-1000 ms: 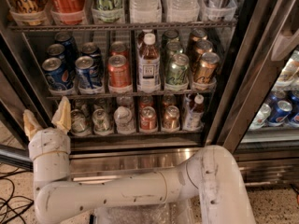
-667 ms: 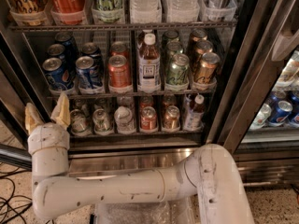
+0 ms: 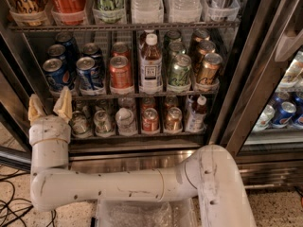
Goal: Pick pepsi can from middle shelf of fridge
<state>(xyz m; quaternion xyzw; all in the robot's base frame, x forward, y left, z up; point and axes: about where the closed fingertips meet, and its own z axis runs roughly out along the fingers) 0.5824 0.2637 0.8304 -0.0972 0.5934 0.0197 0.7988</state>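
Note:
Several dark blue pepsi cans stand at the left of the middle shelf (image 3: 156, 95); the front two are a left can (image 3: 55, 74) and a right can (image 3: 89, 74). The fridge (image 3: 239, 79) stands open in front of me. My gripper (image 3: 49, 107) is below and to the left of the pepsi cans, at the height of the shelf's front rail. Its two tan fingers (image 3: 63, 104) point upward, spread apart, with nothing between them. My white arm (image 3: 118, 186) runs across the bottom of the view.
On the middle shelf, right of the pepsi cans, stand an orange-red can (image 3: 120, 73), a bottle (image 3: 150, 65), green cans (image 3: 179, 71) and gold cans (image 3: 208, 70). The lower shelf holds more cans and a bottle. A second cooler with blue cans (image 3: 283, 113) is at right. Cables lie on the floor at left.
My gripper has risen a little toward the middle shelf's left end, fingers still spread. The cans have not moved.

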